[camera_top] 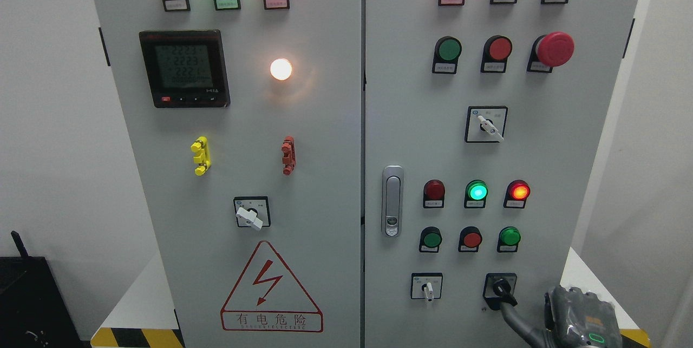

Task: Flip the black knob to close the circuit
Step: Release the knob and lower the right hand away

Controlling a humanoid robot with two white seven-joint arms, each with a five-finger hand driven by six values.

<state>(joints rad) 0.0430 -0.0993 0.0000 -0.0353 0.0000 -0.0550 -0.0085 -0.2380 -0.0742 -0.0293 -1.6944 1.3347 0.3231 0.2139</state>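
Note:
The black knob sits in a black square plate at the lower right of the right cabinet door, with its handle pointing down and to the right. My right hand comes in at the bottom right corner, dark grey with a small green light on it. A slender dark part of it reaches up and left and touches the knob's lower edge. Most of the hand is cut off by the frame's bottom edge. My left hand does not show.
A white selector switch sits left of the knob, another higher up. Coloured push buttons and lamps are above the knob, a red emergency button at the top right. A door latch and the left door lie to the left.

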